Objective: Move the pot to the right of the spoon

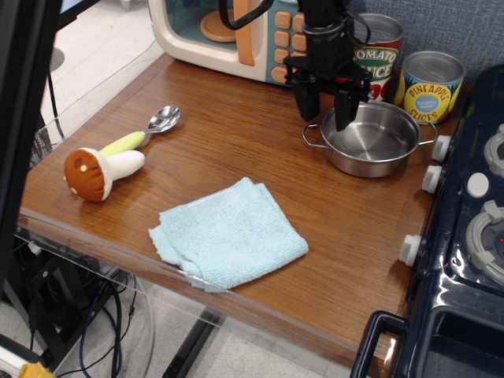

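Observation:
The shallow steel pot (372, 140) with two wire loop handles sits at the table's back right, in front of the cans. My black gripper (325, 116) hangs open over the pot's left rim, one finger (308, 104) outside the rim and the other (343, 112) over the pot's inside. It holds nothing. The spoon (150, 129) with a silver bowl and pale yellow-green handle lies at the far left, its handle end next to a plush mushroom.
A plush mushroom (101, 170) lies by the spoon. A light blue cloth (227, 232) lies front centre. A tomato sauce can (378, 57) and a pineapple can (430, 83) stand behind the pot. A toy microwave (228, 31) is at the back, a toy stove (472, 236) at the right.

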Controlling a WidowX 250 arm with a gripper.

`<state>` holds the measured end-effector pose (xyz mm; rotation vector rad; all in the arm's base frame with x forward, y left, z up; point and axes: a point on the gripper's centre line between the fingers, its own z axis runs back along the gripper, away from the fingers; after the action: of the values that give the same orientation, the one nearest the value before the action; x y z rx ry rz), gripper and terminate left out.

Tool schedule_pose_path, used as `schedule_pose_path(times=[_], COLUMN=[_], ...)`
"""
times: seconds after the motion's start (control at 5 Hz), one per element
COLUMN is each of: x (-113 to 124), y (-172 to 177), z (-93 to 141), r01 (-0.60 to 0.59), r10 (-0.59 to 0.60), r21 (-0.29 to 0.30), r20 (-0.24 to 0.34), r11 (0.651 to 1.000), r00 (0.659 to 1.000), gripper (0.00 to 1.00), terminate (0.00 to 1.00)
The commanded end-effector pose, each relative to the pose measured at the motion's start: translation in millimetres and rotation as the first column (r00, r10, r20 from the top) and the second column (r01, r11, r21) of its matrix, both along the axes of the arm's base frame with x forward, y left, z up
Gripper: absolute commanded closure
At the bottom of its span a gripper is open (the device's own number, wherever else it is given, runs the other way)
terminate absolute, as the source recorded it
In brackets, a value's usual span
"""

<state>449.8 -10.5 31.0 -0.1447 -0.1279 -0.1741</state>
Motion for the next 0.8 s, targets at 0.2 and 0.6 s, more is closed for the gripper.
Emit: schedule_pose_path(times=[0.2,0.6], x=[-4,-15], y=[-7,-6], z=[18,30], r01=[0.041,0.068], r10=[-0.042,-0.07], r21=[0.026,0.017], r20=[0.062,0.079], r11=[0.999,0.998], r00=[0.997,0.994], gripper=[1.0,1.0], terminate=[0.0,0.0])
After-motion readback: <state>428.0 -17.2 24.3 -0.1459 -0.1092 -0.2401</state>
